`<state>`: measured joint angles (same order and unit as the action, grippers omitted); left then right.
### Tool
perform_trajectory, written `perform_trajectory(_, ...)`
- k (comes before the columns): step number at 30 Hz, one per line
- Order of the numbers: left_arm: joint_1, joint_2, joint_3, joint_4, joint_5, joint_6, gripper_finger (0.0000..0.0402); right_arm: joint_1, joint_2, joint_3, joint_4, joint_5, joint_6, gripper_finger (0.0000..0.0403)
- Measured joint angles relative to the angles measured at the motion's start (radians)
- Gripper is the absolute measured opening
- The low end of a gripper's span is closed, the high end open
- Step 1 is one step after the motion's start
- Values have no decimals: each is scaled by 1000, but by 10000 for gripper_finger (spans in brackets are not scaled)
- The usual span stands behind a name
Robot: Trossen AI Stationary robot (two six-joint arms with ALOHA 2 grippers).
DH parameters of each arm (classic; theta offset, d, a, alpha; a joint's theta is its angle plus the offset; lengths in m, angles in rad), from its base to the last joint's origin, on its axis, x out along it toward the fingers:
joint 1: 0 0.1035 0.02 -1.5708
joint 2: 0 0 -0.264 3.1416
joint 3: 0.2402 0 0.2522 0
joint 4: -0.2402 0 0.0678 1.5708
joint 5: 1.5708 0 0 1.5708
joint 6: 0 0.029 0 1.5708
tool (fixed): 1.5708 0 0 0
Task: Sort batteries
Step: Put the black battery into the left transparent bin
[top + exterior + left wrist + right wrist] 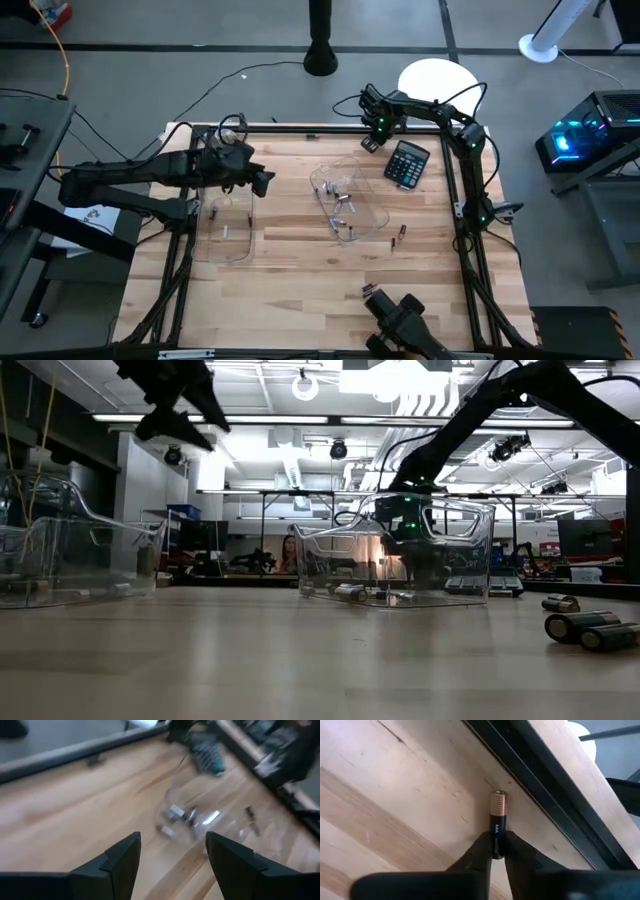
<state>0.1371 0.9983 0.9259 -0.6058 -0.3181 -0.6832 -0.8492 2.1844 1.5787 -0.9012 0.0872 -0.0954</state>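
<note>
Battery (498,822): black with a copper end, pinched near its dark end between my right gripper (496,851) fingers, at the table's 1 o'clock corner, tight beside the black frame rail (545,785).

Risk: the grip sits low on the cell, so it may pivot or slip out when lifted; the rail may also catch it.

Left gripper (172,852): wide, empty, hovering at 10 o'clock over the table between the trays.

Nearby: calculator (406,163) just beside; middle tray (366,205) with cells toward centre; loose cells (398,236) at 4 o'clock.
</note>
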Motion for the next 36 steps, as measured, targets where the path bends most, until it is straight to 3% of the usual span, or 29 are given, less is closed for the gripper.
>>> perform_trajectory(4,4,-19,0,92,-10,133,218,3,-67,13,-30,14,0,23)
perform_trajectory(7,18,-34,0,130,-38,216,218,3,-190,29,-42,-23,30,9)
perform_trajectory(13,58,-43,0,163,-159,309,218,112,-350,23,37,-342,150,5)
perform_trajectory(16,95,-43,0,198,-186,328,218,238,-369,29,173,-402,225,5)
perform_trajectory(23,139,-54,67,297,-166,459,218,531,-241,25,621,-401,425,5)
perform_trajectory(29,140,-68,156,415,-210,678,218,624,-113,41,969,-376,583,4)
perform_trajectory(36,140,-96,179,516,-226,772,218,696,92,258,1003,-377,622,3)
